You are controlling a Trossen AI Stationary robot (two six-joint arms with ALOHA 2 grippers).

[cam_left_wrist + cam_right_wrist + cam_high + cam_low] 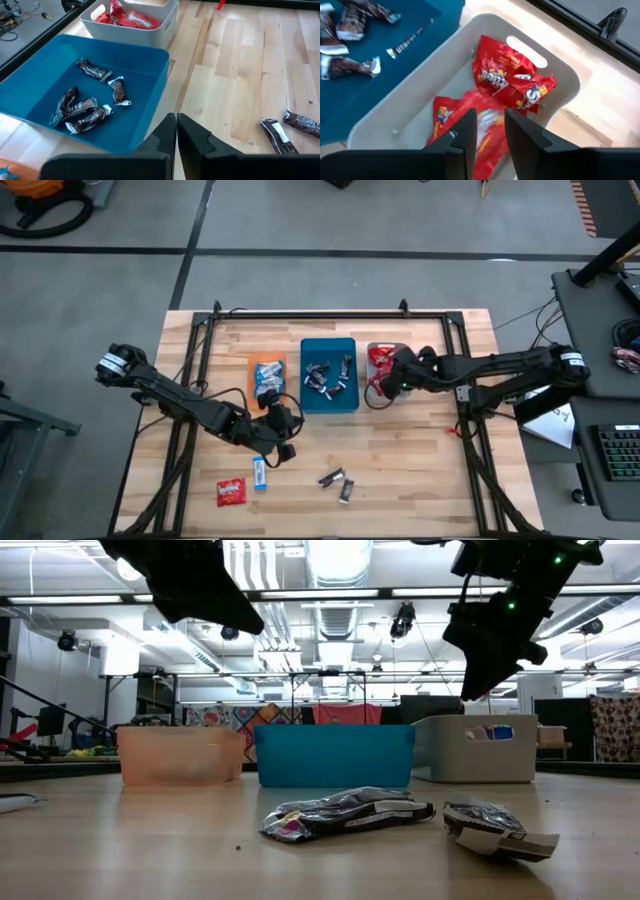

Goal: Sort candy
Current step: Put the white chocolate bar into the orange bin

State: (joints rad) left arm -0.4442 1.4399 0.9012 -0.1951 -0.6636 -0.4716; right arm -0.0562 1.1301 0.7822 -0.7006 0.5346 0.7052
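While the right claw (487, 132) hangs over the grey tray (560, 75), its fingers stand slightly parted with a red candy (485, 127) showing blurred in the gap — apparently dropping free onto the red candies (512, 82) already in that tray. Whether a finger touches it cannot be told. The left claw (176, 131) is pressed together and empty, poised above the desk (420, 480) just beside the near wall of the teal tray (150, 100), which holds dark brown candies (80, 112). In the high view the orange tray (250, 365) carries light blue-and-white candies (268, 376). Left unsorted on the desk are one red candy (231, 492), one blue-and-white candy (259, 473) and two dark candies (337, 483). To do the release well, the fingers should probably spread fully while centred over the grey tray, then rise straight up so no wrapper clings or snags the rim — the left claw, meanwhile, seems best placed for the nearby blue-and-white piece
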